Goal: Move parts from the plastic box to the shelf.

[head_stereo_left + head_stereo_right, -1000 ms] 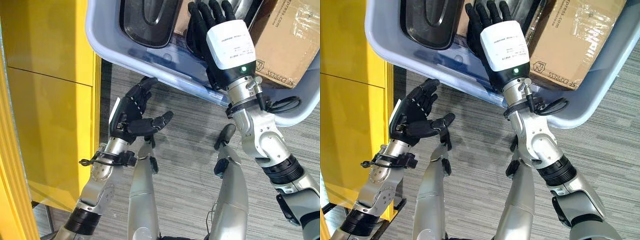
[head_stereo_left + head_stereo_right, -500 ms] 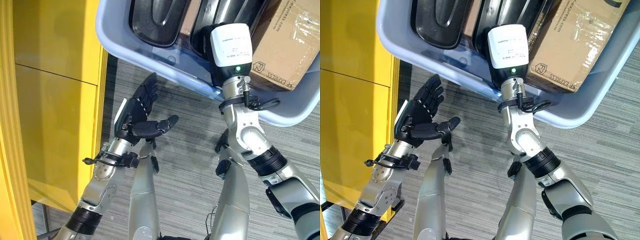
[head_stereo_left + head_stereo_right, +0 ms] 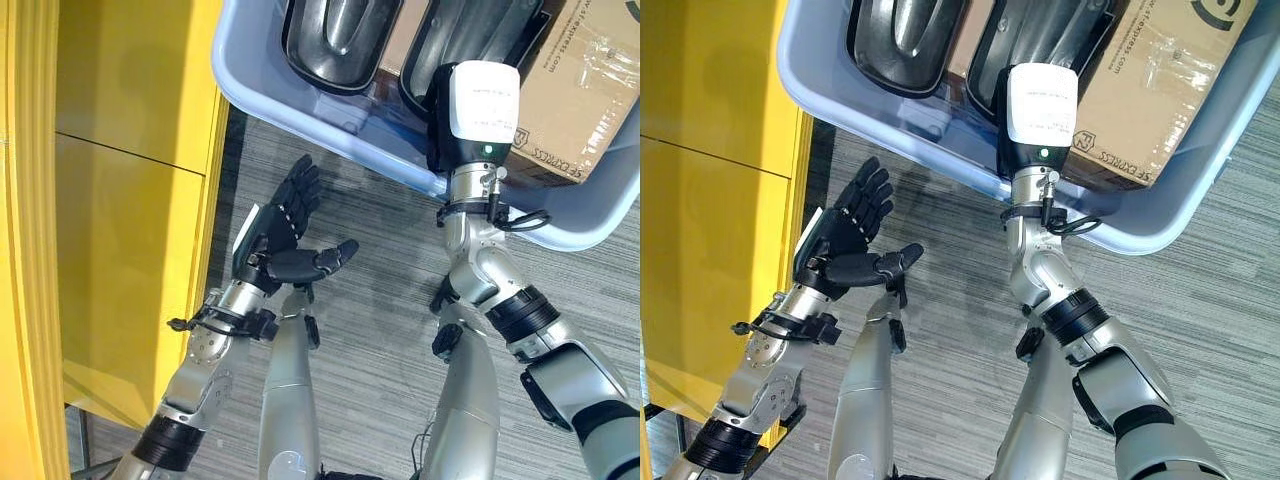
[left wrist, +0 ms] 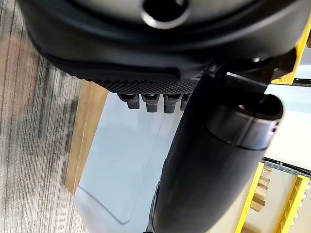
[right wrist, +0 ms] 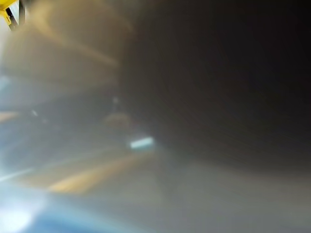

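Note:
A pale blue plastic box (image 3: 325, 122) stands across the far side and holds two glossy dark moulded parts, one on the left (image 3: 340, 40) and one on the right (image 3: 485, 28). My right hand (image 3: 484, 100) reaches over the box's near wall beside the right part. Its white-covered back faces me and its fingers are hidden inside. My left hand (image 3: 275, 235) hovers open and empty over the floor, below the box's near wall and next to the yellow shelf (image 3: 120, 200). In the left wrist view the thumb (image 4: 214, 170) and fingertips (image 4: 155, 103) stand apart before the pale box wall (image 4: 121, 160).
A taped cardboard box (image 3: 590, 90) fills the right side of the plastic box, next to my right hand. The yellow shelf's flat panel runs down the whole left side. Grey striped carpet (image 3: 380, 290) lies below the box.
The camera has shifted, so the box sits further right. My right hand has sunk into the box and its fingers, visible before, are now hidden. The left hand stays open, slightly raised.

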Available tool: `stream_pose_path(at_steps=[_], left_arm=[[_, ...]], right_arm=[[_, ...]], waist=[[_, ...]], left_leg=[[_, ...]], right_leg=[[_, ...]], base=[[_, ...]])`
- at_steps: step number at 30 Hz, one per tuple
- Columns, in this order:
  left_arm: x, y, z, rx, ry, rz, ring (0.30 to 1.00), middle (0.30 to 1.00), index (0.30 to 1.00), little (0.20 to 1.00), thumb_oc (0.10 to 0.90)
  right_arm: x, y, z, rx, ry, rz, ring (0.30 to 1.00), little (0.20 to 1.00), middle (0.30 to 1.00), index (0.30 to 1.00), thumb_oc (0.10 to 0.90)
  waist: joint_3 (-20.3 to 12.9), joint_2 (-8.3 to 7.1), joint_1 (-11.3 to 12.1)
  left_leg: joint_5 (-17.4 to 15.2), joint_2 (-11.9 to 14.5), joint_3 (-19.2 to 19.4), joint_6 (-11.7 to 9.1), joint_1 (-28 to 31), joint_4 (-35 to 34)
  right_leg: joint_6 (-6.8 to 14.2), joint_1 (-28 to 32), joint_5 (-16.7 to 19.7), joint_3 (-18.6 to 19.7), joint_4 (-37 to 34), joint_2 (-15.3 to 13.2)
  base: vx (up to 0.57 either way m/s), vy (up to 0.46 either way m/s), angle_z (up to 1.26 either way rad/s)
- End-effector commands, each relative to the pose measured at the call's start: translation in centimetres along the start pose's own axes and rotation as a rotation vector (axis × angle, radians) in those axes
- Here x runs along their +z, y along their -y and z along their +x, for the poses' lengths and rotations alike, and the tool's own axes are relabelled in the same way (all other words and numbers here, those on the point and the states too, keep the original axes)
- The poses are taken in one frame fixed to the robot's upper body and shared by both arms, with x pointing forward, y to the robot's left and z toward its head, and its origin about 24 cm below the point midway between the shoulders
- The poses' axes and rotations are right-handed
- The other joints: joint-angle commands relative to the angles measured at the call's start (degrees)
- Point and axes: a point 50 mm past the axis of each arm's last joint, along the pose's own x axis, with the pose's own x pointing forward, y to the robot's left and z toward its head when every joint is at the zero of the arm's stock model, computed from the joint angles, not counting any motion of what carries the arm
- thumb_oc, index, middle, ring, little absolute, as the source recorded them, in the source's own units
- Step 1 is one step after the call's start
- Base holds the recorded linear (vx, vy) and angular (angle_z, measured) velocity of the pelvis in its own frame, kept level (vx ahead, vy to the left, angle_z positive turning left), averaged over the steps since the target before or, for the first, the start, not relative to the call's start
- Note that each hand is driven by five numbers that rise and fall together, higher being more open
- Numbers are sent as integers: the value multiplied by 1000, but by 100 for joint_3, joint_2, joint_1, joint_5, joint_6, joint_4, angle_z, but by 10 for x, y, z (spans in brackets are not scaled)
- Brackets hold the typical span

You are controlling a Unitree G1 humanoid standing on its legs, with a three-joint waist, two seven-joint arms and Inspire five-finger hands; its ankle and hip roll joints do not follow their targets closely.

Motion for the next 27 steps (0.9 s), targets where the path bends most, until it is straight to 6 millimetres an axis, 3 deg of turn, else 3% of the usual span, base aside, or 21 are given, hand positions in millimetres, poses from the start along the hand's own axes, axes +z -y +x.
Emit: stream_pose_path(at_steps=[1,5,6,9,10,15,21,23,27], left_arm=[[37,22,3,-133,235,-19,1000,1000,1000,1000,900],[42,20,3,-152,254,-21,1000,1000,1000,1000,900],[40,18,0,-156,241,-34,1000,1000,1000,1000,900],[45,15,-1,-166,256,-35,1000,1000,1000,1000,900],[47,14,-2,-175,254,-31,1000,1000,1000,1000,900],[50,7,-11,-182,234,-33,1000,1000,1000,1000,900],[49,-4,-28,-196,207,-49,1000,1000,1000,1000,900],[49,-5,-30,-197,203,-52,1000,1000,1000,1000,900],[44,-7,-44,-191,188,-58,1000,1000,1000,1000,900]], right_arm=[[-23,0,7,25,-72,-56,300,300,300,300,400],[-27,14,19,-85,-50,-85,300,300,300,300,400],[-29,16,20,-109,-38,-79,300,300,300,300,400],[-27,32,31,-200,4,-40,300,300,300,300,400],[-25,46,38,-265,44,-30,300,300,300,300,400],[-39,76,48,-379,47,-1,300,300,300,300,400],[-54,104,55,-431,72,-2,300,300,300,300,400],[-53,108,56,-433,82,-5,300,300,300,300,400],[-49,129,56,-448,149,5,300,300,300,300,400]], waist=[[-64,491,124],[-64,517,151],[-64,522,165],[-64,516,191],[-64,510,203],[-64,493,266],[-64,422,318],[-64,407,322],[-83,296,304]], left_leg=[[-442,-142,84,180,-9,145],[-286,-112,134,247,116,31],[-408,-117,103,200,401,21],[-275,-83,153,245,535,-81],[-282,-69,179,247,775,-135],[-322,-47,248,261,1467,-291],[-434,-18,356,264,2392,-400],[-445,-12,365,258,2523,-406],[-496,37,410,246,3354,-468]], right_leg=[[361,309,-644,-138,205,33],[277,407,-533,-212,132,48],[336,656,-656,-172,163,46],[279,797,-559,-253,60,48],[287,1011,-605,-287,60,39],[288,1629,-747,-362,73,12],[285,2492,-884,-493,34,-42],[273,2627,-903,-510,19,-31],[137,3491,-1043,-571,-90,122]], base=[[0,0,0],[-15,-4,0],[-51,-17,1],[-18,-1,0],[0,0,0],[6,-3,-1],[48,-18,0],[63,-7,-1],[119,9,-3]])
